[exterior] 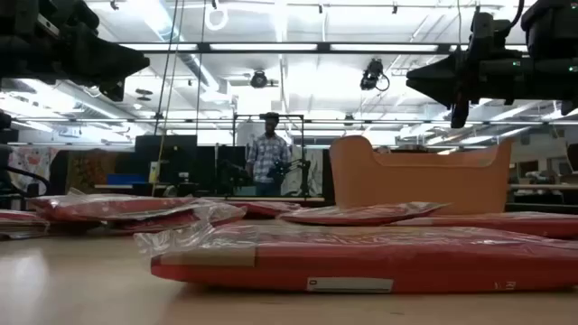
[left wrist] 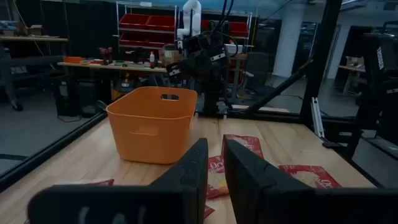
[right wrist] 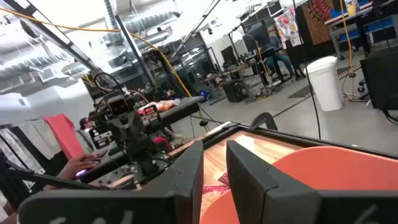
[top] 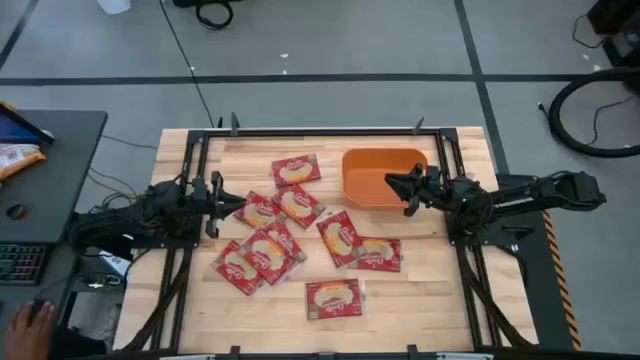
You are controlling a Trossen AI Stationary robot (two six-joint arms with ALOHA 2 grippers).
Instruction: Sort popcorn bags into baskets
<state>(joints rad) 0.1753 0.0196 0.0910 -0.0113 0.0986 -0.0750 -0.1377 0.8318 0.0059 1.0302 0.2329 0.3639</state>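
Right hand (top: 405, 189) above orange tub (top: 372, 198), seemingly empty; popcorn bags (top: 297, 205) nearby.

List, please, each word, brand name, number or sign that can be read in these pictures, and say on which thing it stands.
No text reads clearly enough to quote.
Popcorn bags: white script lettering on the red fronts, too small and blurred to read.
Nearest bag in the low view: a white label on its edge, print too small to read.
Orange basket: no lettering visible.
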